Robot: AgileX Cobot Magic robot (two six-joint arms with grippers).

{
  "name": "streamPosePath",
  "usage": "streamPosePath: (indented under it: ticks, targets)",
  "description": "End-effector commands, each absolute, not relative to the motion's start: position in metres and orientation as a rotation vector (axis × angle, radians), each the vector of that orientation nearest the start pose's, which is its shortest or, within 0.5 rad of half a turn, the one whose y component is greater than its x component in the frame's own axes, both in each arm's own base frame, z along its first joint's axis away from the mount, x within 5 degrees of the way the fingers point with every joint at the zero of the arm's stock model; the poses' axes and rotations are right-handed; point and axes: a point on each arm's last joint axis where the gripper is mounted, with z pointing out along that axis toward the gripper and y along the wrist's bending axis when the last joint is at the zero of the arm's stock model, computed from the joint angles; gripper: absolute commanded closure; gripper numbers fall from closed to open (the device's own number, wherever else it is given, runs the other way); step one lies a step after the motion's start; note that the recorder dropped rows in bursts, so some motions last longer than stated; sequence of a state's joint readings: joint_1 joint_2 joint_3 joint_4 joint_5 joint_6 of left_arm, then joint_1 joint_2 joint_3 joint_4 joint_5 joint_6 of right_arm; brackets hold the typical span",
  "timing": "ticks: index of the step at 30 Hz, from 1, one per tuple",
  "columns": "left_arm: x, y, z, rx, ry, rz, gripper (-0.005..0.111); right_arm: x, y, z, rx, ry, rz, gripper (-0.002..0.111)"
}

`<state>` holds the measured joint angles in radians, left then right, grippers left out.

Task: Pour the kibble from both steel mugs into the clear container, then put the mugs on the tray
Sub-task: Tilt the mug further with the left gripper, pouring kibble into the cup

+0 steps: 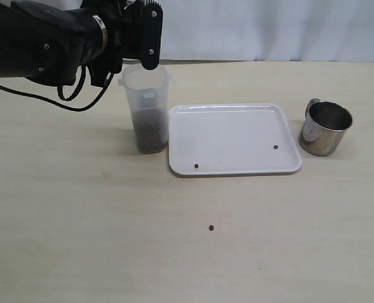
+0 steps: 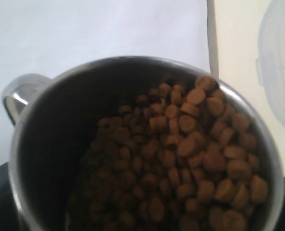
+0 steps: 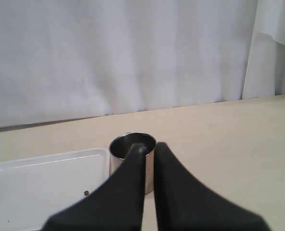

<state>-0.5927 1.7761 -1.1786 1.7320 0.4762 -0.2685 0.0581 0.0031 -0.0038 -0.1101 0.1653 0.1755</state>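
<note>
While the wide pale surface (image 1: 79, 221) carries everything else, the left arm (image 1: 35, 41) hangs over its far left part, and the job looks roughly half done. The white tray (image 1: 237, 136) in the middle holds no mug yet, only two stray pellets (image 1: 196, 166). Just left of it stands the clear container (image 1: 146, 95), its lower half dark with kibble (image 1: 151, 129), so one pour appears finished. Right of the tray, a little apart from it, the empty steel mug (image 1: 325, 128) stands upright. The full steel mug (image 2: 31, 144), heaped with pellets, is clamped in the left fingers (image 1: 151, 38) above the container's mouth; how far it is tipped I cannot tell. The right fingers (image 3: 132, 192) are pressed together on nothing, well away from the empty mug. Left to do, by my reading: the second pour, then both mugs onto the tray. A single pellet (image 1: 210, 228) lies loose on the near surface.
</note>
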Motion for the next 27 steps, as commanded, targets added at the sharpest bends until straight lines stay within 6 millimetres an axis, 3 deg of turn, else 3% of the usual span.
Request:
streamPosePath:
  ticks: [1, 27]
  targets:
    - [0.3563, -0.1891, 0.2548, 1.652, 1.302, 1.072, 0.107, 0.0562, 0.0018, 0.1985, 0.006, 1.646, 0.071, 0.103]
    - [0.3558, -0.1922, 0.2529, 1.815, 1.150, 1.140, 0.107, 0.0562, 0.0018, 0.1985, 0.006, 1.646, 0.071, 0.103]
